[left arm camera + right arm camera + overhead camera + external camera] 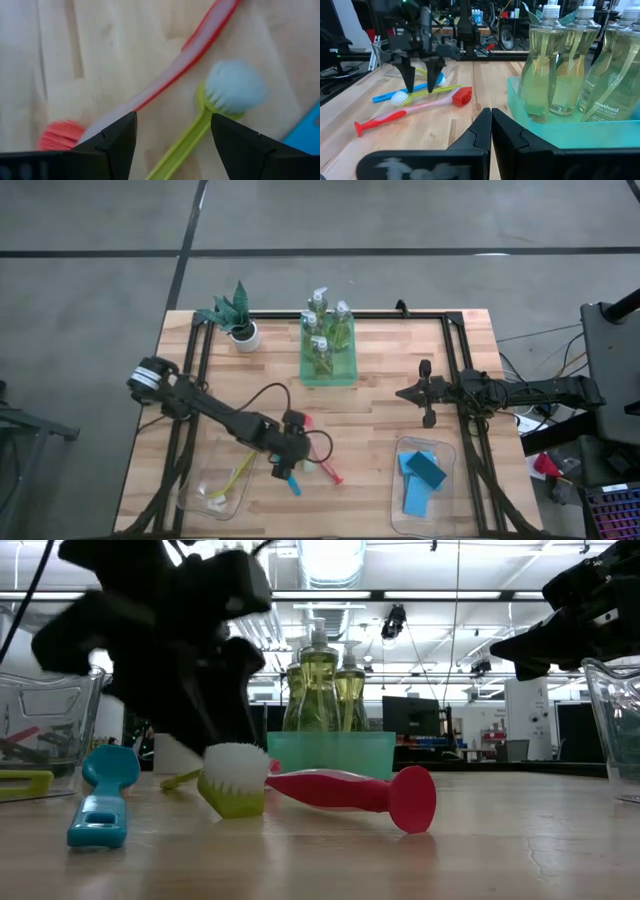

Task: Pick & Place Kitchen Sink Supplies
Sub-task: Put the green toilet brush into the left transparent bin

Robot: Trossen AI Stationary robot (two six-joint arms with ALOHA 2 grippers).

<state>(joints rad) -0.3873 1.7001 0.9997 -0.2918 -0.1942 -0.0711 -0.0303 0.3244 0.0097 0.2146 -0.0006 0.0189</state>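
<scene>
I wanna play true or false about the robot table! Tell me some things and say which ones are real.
1. The soap bottles stand in the green tray. True.
2. The left end effector holds the pink-red brush up in the air. False: its fingers are open above the brushes, and the pink-red brush lies on the table.
3. The blue sponges sit in a clear bin. True.
4. The right end effector is wide open. False: it is shut.
5. The plant is inside the green tray. False: it stands beside it, in its own white pot.
</scene>
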